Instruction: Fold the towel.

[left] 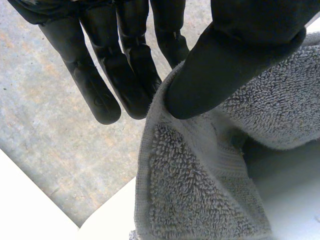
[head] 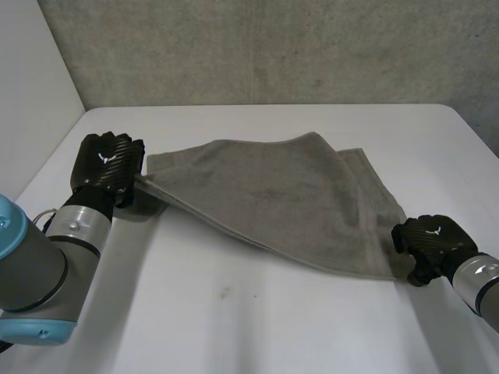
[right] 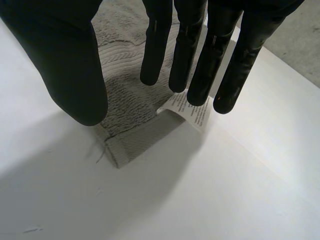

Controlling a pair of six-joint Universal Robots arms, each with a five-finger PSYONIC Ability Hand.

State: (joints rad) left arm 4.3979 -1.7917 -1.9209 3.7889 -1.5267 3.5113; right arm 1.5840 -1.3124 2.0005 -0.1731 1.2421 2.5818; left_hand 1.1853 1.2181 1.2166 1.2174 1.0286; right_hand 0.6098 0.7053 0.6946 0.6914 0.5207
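White table (head: 234,312) bears towel (head: 288,195), label (right: 196,116) upturned.

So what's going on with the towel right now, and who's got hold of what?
The grey terry towel lies spread on the white table, and looks partly doubled over towards its far right side. The robot's left hand pinches one corner between thumb and fingers, holding it raised off the table. The right hand is at the opposite corner, fingers straight above it by the white care label, not gripping. The fold is not yet finished.
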